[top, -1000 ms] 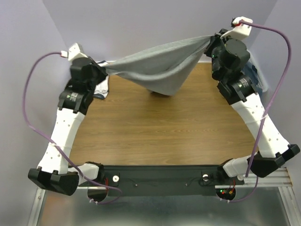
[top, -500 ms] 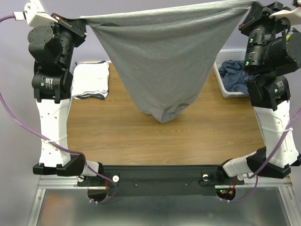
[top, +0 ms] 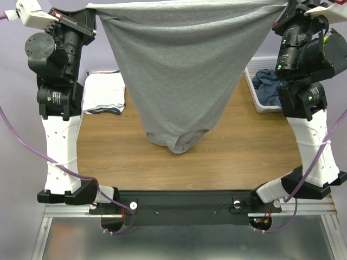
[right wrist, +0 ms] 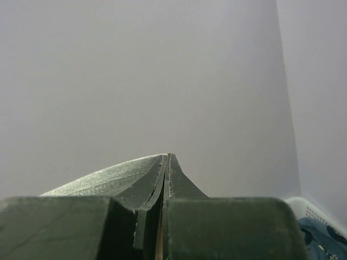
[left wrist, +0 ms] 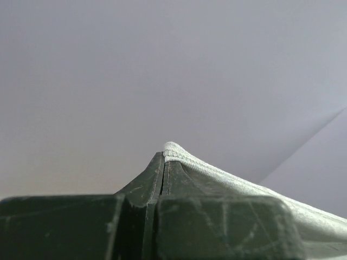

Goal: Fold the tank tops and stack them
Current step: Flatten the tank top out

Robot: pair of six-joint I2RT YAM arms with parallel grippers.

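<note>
A heather grey tank top (top: 181,70) hangs stretched between both raised arms, high above the wooden table (top: 227,151); its bunched lower end droops at mid-table. My left gripper (top: 93,12) is shut on its top left corner, whose hem (left wrist: 217,172) runs off to the right past the tips of that gripper (left wrist: 164,156). My right gripper (top: 283,12) is shut on the top right corner, and in its wrist view the hem (right wrist: 108,179) leaves the closed tips (right wrist: 166,157) to the left. A folded white tank top (top: 103,92) lies at the table's back left.
A white lattice basket (top: 261,103) stands at the back right with dusty blue cloth (top: 269,85) in it; its rim (right wrist: 314,208) shows in the right wrist view. Grey walls close in the back and sides.
Both arms rose from well above the table and spread the grey top wide; over the last half second its lower end swung a little toward the near edge.
</note>
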